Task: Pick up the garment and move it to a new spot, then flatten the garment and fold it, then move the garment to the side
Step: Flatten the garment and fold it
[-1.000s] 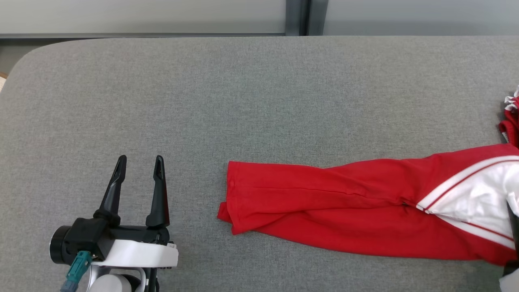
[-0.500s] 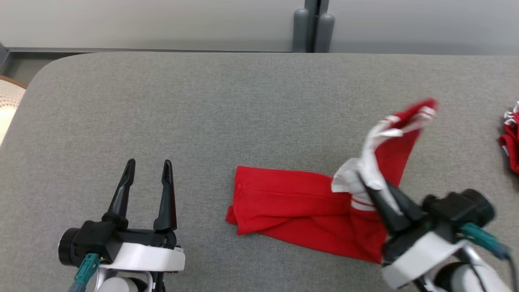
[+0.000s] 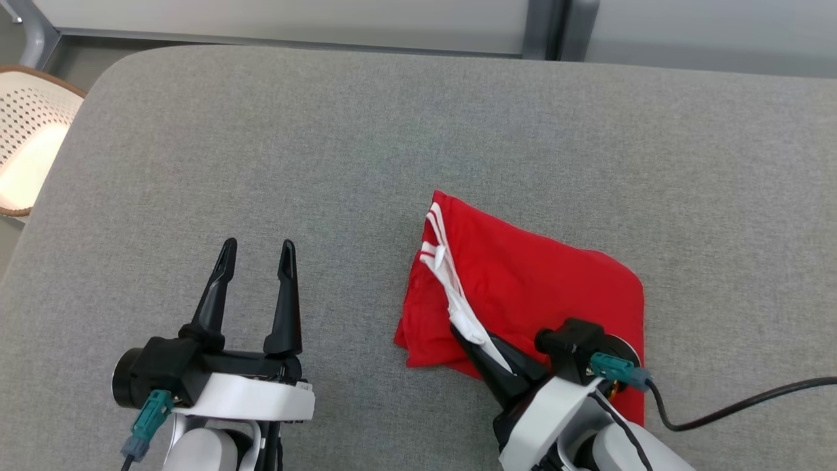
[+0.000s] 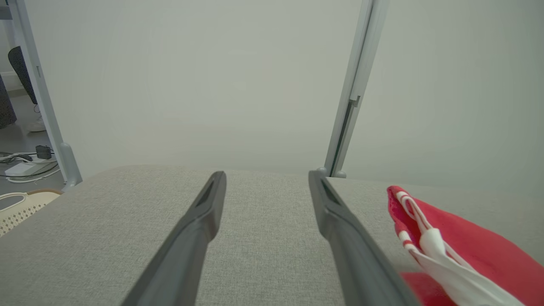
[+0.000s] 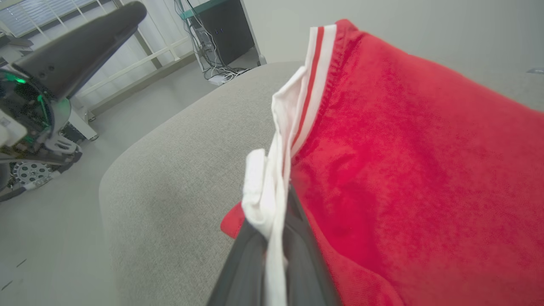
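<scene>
Red garment (image 3: 536,281), white-striped; grey table (image 3: 327,163).

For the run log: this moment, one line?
right gripper: jaws shut on garment | left gripper: jaws open, empty | garment folded over on table

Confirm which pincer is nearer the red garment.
Right. The right pincer is shut on the white-striped edge of the red garment. The left pincer hangs open over the grey surface, apart from the cloth, on its left side.
</scene>
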Tool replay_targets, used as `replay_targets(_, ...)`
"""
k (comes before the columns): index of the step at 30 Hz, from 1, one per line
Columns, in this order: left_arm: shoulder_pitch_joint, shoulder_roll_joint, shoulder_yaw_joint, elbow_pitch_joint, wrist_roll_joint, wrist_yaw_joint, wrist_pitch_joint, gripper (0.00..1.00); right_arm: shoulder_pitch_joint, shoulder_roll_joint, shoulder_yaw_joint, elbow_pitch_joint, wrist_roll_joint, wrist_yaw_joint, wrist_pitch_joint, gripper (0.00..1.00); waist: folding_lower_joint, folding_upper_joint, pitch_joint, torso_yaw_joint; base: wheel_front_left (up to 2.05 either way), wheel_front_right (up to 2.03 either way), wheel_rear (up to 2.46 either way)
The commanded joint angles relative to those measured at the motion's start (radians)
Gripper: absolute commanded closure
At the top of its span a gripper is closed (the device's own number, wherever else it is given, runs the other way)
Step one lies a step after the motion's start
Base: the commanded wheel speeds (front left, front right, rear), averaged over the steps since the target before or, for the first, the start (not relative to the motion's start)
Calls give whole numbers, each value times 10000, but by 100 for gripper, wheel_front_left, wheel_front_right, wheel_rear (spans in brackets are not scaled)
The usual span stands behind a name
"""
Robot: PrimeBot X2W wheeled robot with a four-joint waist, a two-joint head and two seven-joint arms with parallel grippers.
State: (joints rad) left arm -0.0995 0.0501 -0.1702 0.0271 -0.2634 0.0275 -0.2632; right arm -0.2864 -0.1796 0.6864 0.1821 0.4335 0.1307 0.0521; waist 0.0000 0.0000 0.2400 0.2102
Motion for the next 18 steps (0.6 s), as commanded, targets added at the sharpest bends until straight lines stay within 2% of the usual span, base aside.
replay_targets(1, -242, 22, -16, 13, -80, 64, -14, 0, -244, 99, 2, 222, 135, -1, -310, 100, 0, 0, 124, 65, 0, 0, 0)
replay_targets(4, -325, 31, -28, 71, -79, 80, -14, 0, -481, 299, 304, 575, 325, -1, -723, 0, 0, 0, 248, 68, 0, 0, 0)
replay_targets(10, -388, 27, 153, 179, 66, 44, -14, 0, -771, 224, 141, 182, 168, -1, -2272, 0, 0, 0, 290, -141, 0, 0, 0)
replay_targets(12, -423, 25, 246, 224, 244, -16, -14, 0, -667, 59, -668, -213, -188, -3, -2763, 0, 0, 0, 242, -329, 0, 0, 0)
replay_targets(18, -362, 126, 580, 292, 500, -122, -14, 0, 249, -373, -3333, -1047, -1089, -3, -3017, 0, 0, 0, 42, -815, 0, 0, 0)
